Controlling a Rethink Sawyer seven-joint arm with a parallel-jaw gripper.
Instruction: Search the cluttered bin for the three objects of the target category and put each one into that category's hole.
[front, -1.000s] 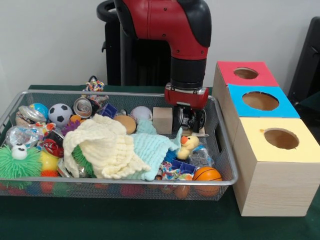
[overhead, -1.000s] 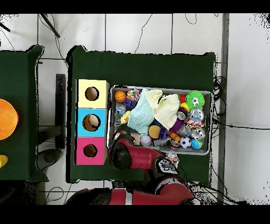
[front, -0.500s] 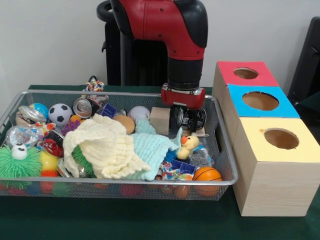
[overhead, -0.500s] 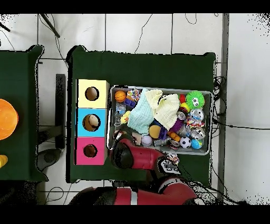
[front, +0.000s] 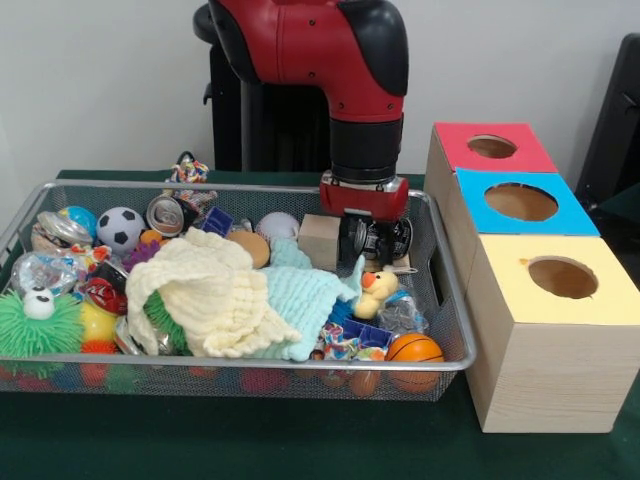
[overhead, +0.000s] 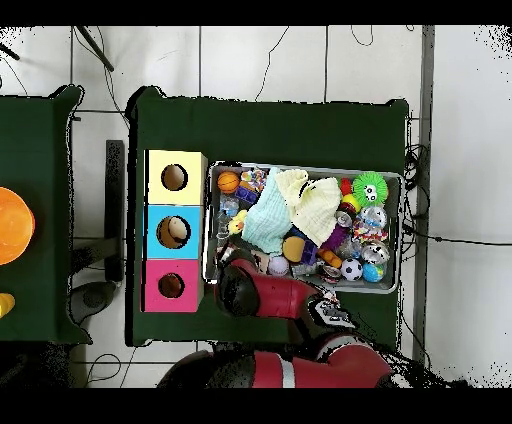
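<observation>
My hand (front: 374, 240) hangs low at the bin's (front: 455, 330) far rim, on the box side. Finger state: cannot tell; dark hardware masks the tips, no item visibly held. Target category not stated, so task obj. not identifiable from here.

Nearest items to hand:
- wooden block (front: 322, 240), just beside it, toward the bin's middle.
- rubber duck (front: 377, 290), directly in front of it, upright, head up.
- mini basketball (front: 414, 350), at the near rim.
- white ball (front: 281, 227), past the block.

Obstruction: cream cloth (front: 205, 295) and mint cloth (front: 305, 298) cover the bin's centre and prob. hide more objs.

Drop-off: red box (front: 490, 148), blue box (front: 520, 200), yellow box (front: 565, 280), in a row along the bin's side. In overhead view the blue box's hole seems to show sth. pale inside.
</observation>
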